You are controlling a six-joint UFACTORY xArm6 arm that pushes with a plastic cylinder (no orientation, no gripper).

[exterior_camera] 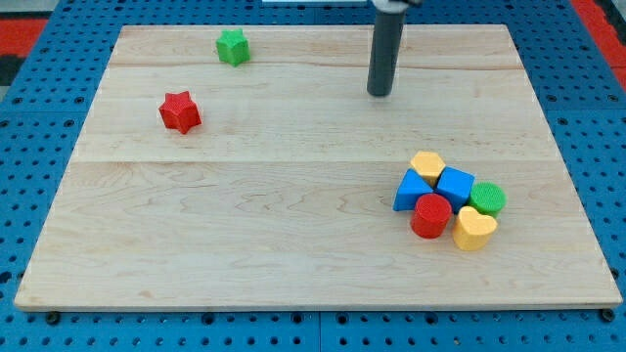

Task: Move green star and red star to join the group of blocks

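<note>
A green star [233,47] lies near the view's top, left of centre. A red star [180,111] lies below and left of it. My tip [380,94] is at the end of the dark rod in the upper middle, well to the right of both stars and touching no block. A group of blocks sits at the view's lower right: a yellow block [426,164], a blue triangular block [412,191], a blue cube [455,185], a red cylinder [430,216], a green cylinder [488,198] and a yellow heart [474,229].
The wooden board [293,244] lies on a blue pegboard surface [39,196], with red areas at the view's top corners.
</note>
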